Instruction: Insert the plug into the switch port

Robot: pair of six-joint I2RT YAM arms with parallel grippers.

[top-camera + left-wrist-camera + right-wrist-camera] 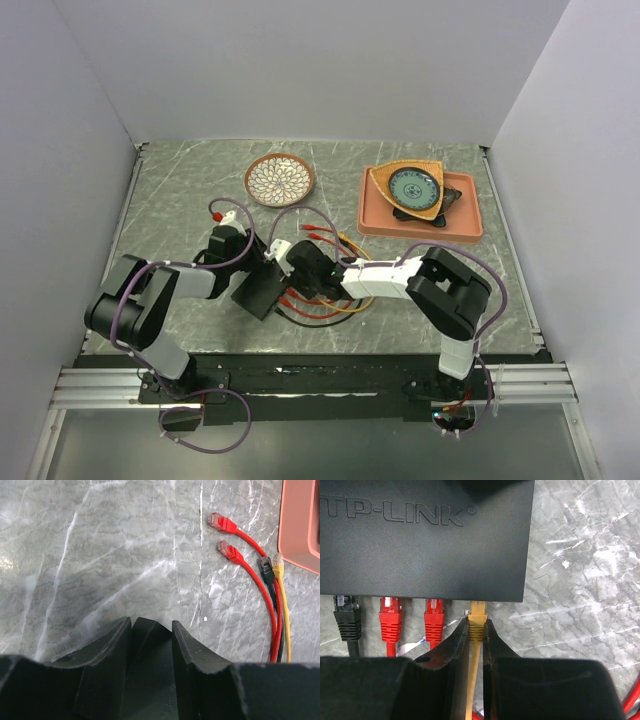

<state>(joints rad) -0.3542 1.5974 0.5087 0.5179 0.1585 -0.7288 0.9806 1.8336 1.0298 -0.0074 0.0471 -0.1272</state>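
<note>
The switch (420,540) is a flat black box marked TP-LINK, and it lies at mid-table (258,292). Along its near edge sit a black plug (347,615), two red plugs (391,616) and a yellow plug (477,611). The yellow plug's tip is in the rightmost port. My right gripper (476,629) is shut on the yellow plug's ribbed boot, and its cable runs back between the fingers. My left gripper (151,623) is shut on the switch (150,675), which fills the gap between both fingers (107,655). In the top view the two grippers meet at the switch, left (255,268) and right (297,272).
Loose cable ends lie on the marble to the right of my left gripper: two red plugs (222,522), a black one (266,566) and a yellow one (278,562). A patterned dish (279,179) and a pink tray (372,215) with dishes stand at the back.
</note>
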